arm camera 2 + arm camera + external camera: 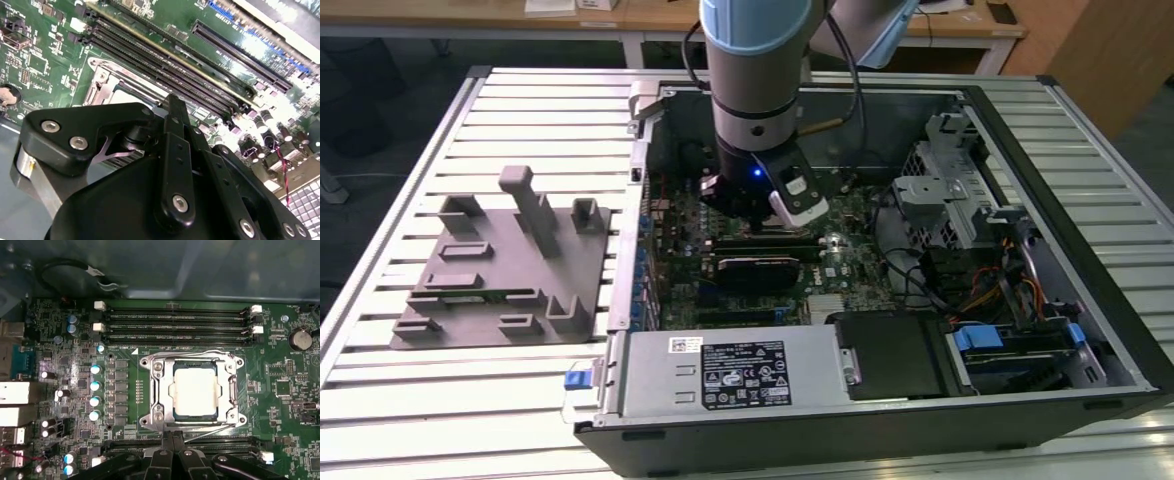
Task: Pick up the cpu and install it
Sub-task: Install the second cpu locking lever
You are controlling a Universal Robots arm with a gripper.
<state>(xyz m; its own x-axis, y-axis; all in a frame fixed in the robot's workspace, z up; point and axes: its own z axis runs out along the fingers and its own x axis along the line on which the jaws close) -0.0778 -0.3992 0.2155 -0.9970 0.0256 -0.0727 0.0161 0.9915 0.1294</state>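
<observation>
The cpu (195,389), a pale silver square, lies flat inside the socket frame (156,390) on the green motherboard; the metal bracket surrounds it. In the second wrist view a pale corner of the cpu (131,95) shows just past the black fingers. My gripper (172,436) hovers beside the socket's edge, over the memory slots, fingertips pressed together with nothing between them. From the exterior view, the gripper (767,215) reaches down into the open computer case (1067,300) over the board's middle.
Rows of black memory slots (180,322) run on both sides of the socket. A grey fixture plate (500,270) with upright pegs lies at the exterior view's left of the case. A power supply (720,372), drive cage (947,190) and cables (987,290) crowd the case.
</observation>
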